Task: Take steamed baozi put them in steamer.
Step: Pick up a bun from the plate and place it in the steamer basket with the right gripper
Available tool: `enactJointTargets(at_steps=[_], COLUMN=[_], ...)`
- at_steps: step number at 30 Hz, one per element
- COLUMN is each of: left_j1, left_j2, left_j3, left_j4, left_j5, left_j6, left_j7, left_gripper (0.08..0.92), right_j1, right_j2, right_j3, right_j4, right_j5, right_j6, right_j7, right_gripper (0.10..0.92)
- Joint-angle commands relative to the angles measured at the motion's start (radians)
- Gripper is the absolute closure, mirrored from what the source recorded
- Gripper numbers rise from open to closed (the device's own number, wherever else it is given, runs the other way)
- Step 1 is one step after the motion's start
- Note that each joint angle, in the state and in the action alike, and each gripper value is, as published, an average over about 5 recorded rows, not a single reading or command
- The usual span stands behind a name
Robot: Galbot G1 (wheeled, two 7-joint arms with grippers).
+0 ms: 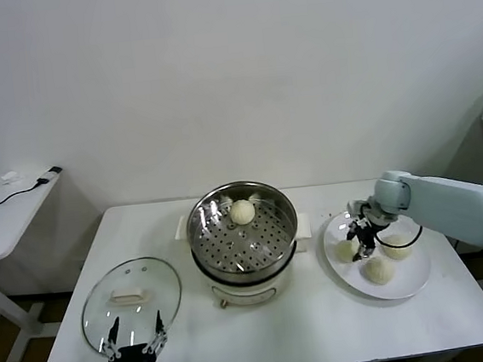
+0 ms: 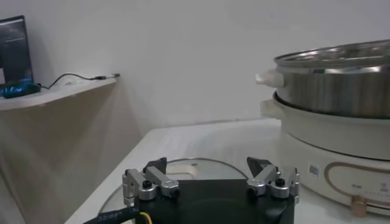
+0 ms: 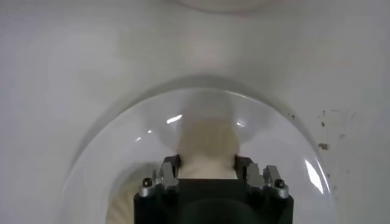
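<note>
My right gripper point(image 1: 365, 239) is down over the white plate point(image 1: 410, 282) at the right end of the table point(image 1: 324, 327), its fingers point(image 3: 169, 172) set either side of a steamed baozi point(image 3: 207, 146) that fills the gap between them; they bracket it closely, though I cannot tell whether it has left the plate. That bun sits on the plate's left side, toward the steamer point(image 1: 243, 232), with the plate rim just short of the steamer's white side handle, so room on that side is tight. Count on the plate: three buns, namely the one at my fingers point(image 1: 347, 249), one behind my wrist point(image 1: 397, 246) and one at the front point(image 1: 378, 270), all close together. Count in the steamer: one bun point(image 1: 243, 212), lying at the back of the perforated basket, with the rest of the basket floor bare. Total four. My left gripper point(image 1: 135, 338) waits at the table's front left edge, jaws spread wide and holding nothing, over the near rim of the single glass lid point(image 1: 132, 301), which lies flat just beside the steamer base point(image 2: 341, 143).
</note>
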Motion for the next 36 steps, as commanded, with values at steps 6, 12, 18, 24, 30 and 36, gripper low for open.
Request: enactJointTargets(at_steps=[6,12,18,24,30,36], left_j1=[0.008,0.013,0.023,0.026,0.023,0.018], left_j2=[0.003,0.007,0.012,0.013,0.010,0.008], left_j3=[0.018,0.028,0.038,0.038,0.040,0.039], left_j4=[-0.008,-0.018,-0.035,-0.049,-0.047,-0.044], left_j5=[0.005,0.005,0.006,0.017,0.022,0.023], left_j6=[-0.004,-0.006,-0.008,-0.009,-0.010,-0.007], left_j7=[-0.001,0.000,-0.002,-0.007,-0.008,-0.007], left_gripper=[0.177,0.177,0.177,0.177,0.177,0.177], right_j1=[0.477,0.715,0.757,0.659,0.528,0.409], right_j2=[-0.041,0.053,0.219,0.398,0.527,0.587], right_j3=[-0.172,-0.236,-0.198,-0.181,-0.174,-0.173], right_j4=[0.134,0.232,0.370,0.389,0.307,0.223], right_j5=[0.189,0.409,0.587,0.647,0.634,0.587], right_j6=[0.005,-0.054,-0.151,-0.233,-0.285,-0.329], right_j7=[-0.107,-0.104,0.020,0.121,0.197,0.254], right_gripper=[0.432,0.431,0.431,0.431,0.431,0.431])
